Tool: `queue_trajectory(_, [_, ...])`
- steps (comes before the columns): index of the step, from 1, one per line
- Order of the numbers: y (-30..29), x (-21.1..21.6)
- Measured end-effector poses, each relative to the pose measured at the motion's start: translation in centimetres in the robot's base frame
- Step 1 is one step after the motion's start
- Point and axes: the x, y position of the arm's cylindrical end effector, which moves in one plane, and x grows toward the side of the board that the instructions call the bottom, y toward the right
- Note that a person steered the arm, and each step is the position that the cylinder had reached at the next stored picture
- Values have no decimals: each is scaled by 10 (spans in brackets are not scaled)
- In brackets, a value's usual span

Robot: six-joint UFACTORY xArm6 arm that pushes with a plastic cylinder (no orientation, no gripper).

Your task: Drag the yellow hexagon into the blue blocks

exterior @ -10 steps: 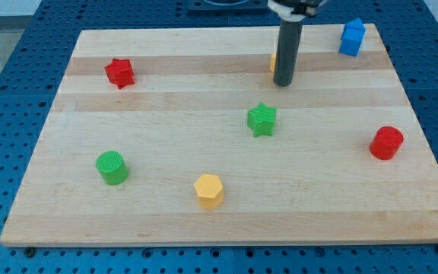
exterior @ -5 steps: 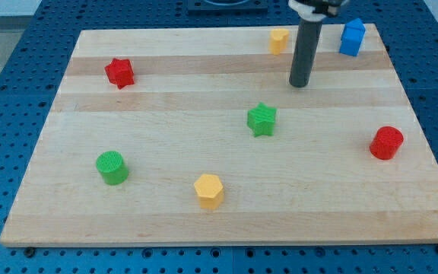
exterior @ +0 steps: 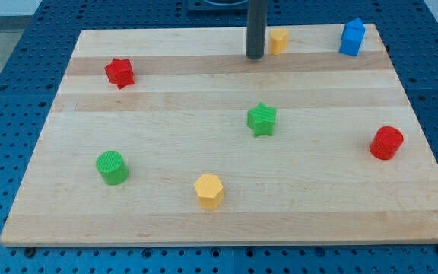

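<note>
Resting on wooden board (exterior: 166,91), my tip (exterior: 255,56)

my tip (exterior: 255,56) sits just left of small yellow block (exterior: 279,40); open board right of it up to blue block (exterior: 351,38).

red star (exterior: 119,72): view's left, near the top
green star (exterior: 261,119): middle of the wooden board (exterior: 166,99)
red cylinder (exterior: 386,142): view's right edge
green cylinder (exterior: 112,167): lower left
</note>
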Motion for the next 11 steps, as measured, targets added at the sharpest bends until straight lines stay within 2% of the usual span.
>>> queue_trajectory(4, [70, -71])
queue_trajectory(7, [80, -71])
queue_trajectory(9, [53, -65])
queue_trajectory(11, [52, -62])
